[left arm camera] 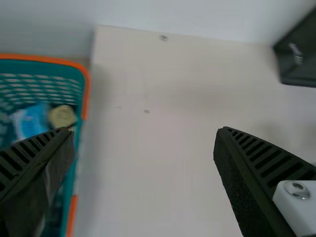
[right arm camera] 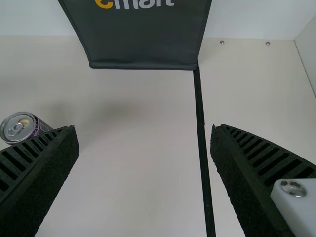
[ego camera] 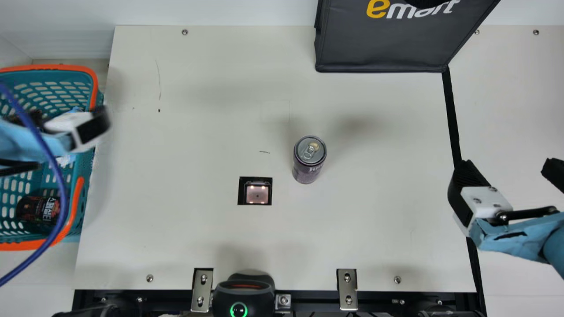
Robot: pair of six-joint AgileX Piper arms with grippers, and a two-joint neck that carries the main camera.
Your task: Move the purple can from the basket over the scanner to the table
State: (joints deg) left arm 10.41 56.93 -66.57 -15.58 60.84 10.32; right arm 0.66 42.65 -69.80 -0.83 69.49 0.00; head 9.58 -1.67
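The purple can (ego camera: 309, 159) stands upright on the table (ego camera: 198, 237) beside the scanner (ego camera: 255, 191), probably to suit the right gripper (right arm camera: 143, 127); that one is spread and empty; the left gripper (left arm camera: 145, 129), by the basket (ego camera: 57, 67), gapes empty too.

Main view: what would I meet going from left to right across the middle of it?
Basket → scanner → purple can → right gripper.
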